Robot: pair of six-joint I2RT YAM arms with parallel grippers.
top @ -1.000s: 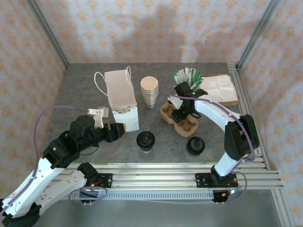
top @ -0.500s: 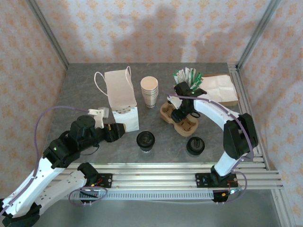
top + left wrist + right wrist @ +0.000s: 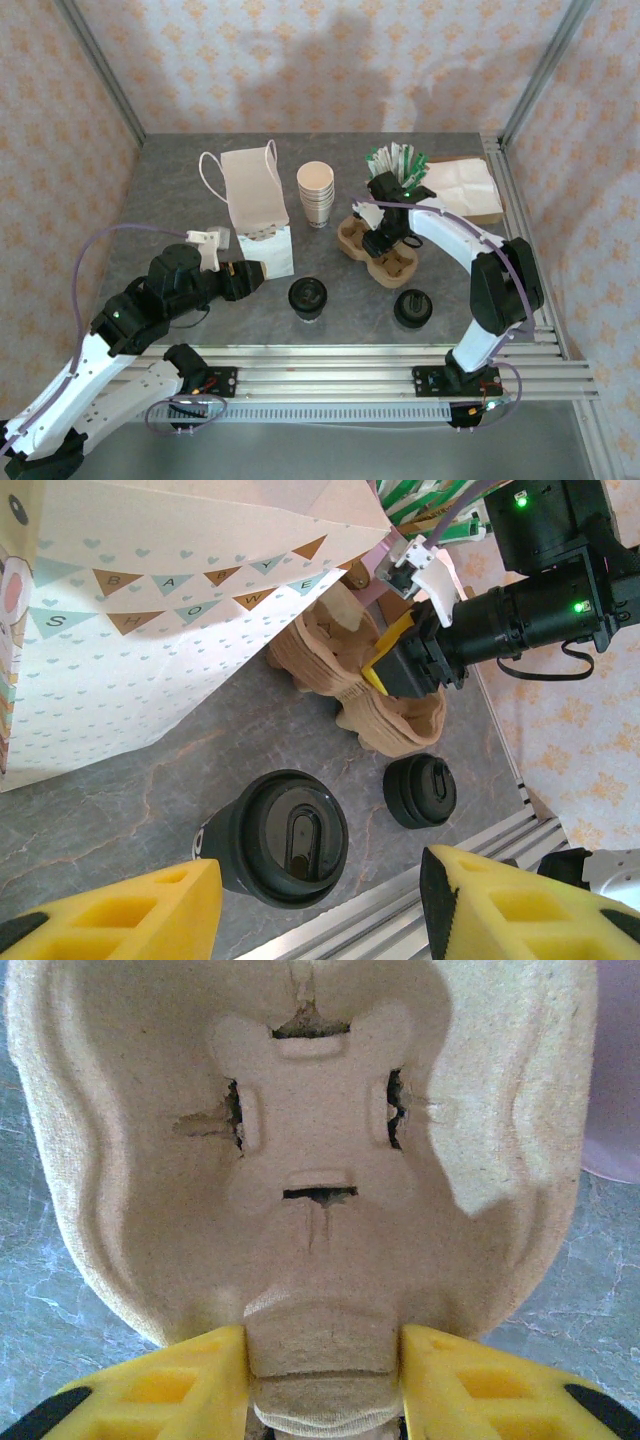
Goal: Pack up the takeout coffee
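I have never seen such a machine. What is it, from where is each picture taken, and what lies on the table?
It is two robot arms bolted at the near edge of a table. One picture looks down from above and behind them; the other two come from a camera on each wrist, so the yellow fingers at their bottom edge are that arm's own. On the table lie a paper bag, a stack of open cups, a cardboard carrier, a cup with a black lid, and what looks like a stack of black lids. The jaws of the left arm are open and empty, close to the bag. The jaws of the right arm grip the carrier's middle ridge.
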